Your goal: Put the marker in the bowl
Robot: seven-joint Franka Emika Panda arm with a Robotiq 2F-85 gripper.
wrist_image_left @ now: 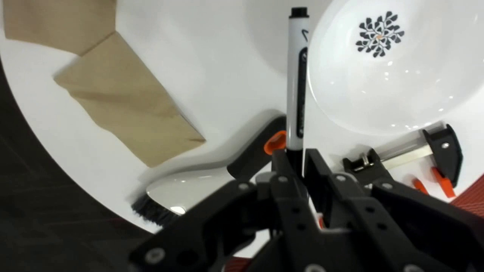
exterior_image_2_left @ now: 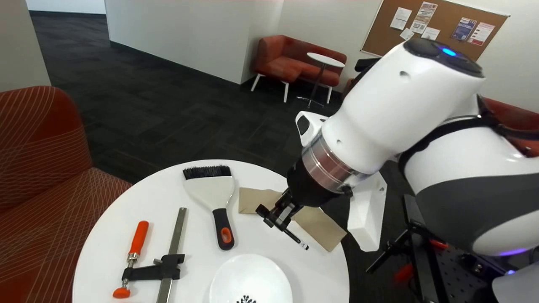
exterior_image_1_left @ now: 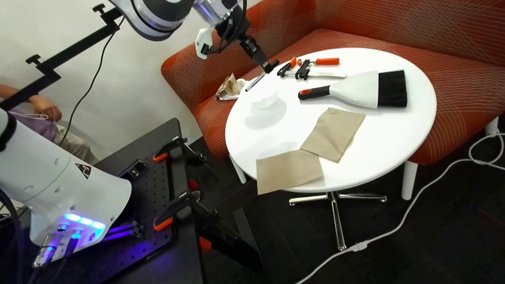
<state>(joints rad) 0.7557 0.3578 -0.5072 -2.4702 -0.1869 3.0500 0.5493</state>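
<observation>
Marker (wrist_image_left: 297, 81) slanting down, crosswise in fingers (wrist_image_left: 280, 166)

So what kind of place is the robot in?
Probably a shared lounge, maybe in an office or school: there's a red couch beside a round white table, and a corkboard with papers on it.

A white table (exterior_image_1_left: 388, 136) carries a bowl (exterior_image_2_left: 248, 277), brush (exterior_image_1_left: 357, 90), clamp (exterior_image_2_left: 147, 273) and two tan sheets (exterior_image_1_left: 333, 132)
</observation>
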